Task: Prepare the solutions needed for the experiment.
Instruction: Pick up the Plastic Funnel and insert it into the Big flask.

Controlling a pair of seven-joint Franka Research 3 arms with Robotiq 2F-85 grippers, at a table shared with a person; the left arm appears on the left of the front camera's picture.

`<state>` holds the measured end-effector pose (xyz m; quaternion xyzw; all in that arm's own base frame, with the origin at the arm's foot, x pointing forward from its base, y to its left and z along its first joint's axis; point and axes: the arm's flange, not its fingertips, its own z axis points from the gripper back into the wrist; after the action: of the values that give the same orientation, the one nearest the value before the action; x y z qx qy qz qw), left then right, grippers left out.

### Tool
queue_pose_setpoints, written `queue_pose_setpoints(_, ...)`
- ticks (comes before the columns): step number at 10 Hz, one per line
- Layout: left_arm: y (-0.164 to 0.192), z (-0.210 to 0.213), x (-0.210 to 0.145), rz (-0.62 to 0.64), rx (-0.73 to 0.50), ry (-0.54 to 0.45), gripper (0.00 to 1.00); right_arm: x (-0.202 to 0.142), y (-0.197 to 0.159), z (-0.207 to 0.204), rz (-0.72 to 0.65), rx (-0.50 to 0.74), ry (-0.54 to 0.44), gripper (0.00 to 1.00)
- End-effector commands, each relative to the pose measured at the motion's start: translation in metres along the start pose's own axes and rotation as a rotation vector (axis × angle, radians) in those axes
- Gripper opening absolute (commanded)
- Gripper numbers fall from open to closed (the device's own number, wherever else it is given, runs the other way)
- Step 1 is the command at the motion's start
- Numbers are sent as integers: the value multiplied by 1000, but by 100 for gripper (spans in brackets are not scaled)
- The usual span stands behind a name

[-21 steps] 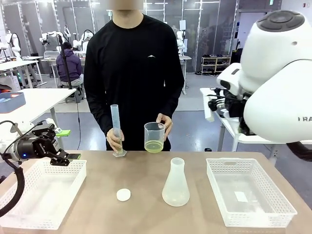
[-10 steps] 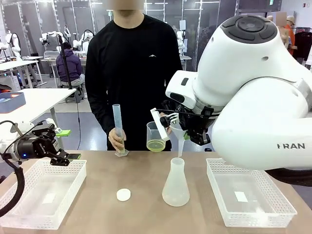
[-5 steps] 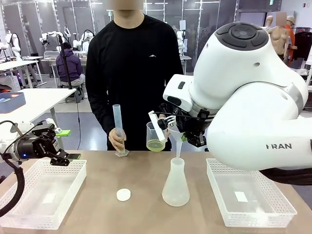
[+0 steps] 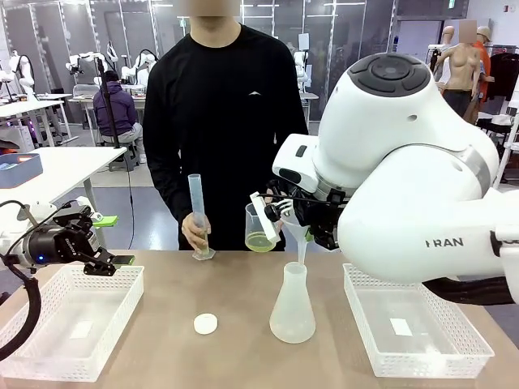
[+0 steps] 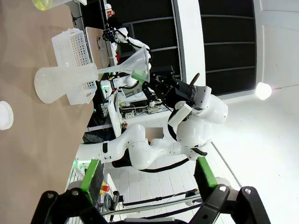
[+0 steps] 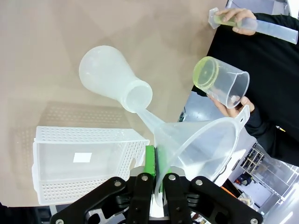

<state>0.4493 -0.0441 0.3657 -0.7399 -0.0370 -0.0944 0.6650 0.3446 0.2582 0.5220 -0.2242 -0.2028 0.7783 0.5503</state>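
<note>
We see the right gripper (image 6: pixel 154 161) clamped narrow on the rim of a clear funnel (image 6: pixel 201 149), with the funnel's stem reaching down to the mouth of the conical flask (image 4: pixel 292 312) that stands near the middle of the tabletop; we cannot tell whether the tip is inside. The solutions (image 4: pixel 258 241) are a shallow yellow-green layer in the beaker (image 6: pixel 224 84) that the person's hand (image 6: pixel 231 100) holds above the far edge, just beside the funnel. The person's other hand (image 4: pixel 195 233) grips a graduated cylinder (image 4: pixel 195 203) at that edge. The left gripper (image 4: pixel 113 240) hangs wide and holds nothing above the left basket (image 4: pixel 134 271). A white cap (image 4: pixel 205 323) lies to the left of the flask.
</note>
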Motion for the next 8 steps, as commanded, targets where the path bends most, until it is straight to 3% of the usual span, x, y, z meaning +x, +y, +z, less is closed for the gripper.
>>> queue_pose_setpoints(1,-1,0,0,-2,0,-1,100,3,-2,-11,-12,5,-1,4)
queue_pose_setpoints(8,-1,0,0,-2,0,-1,100,2,11,-45,-4,37,-66,4)
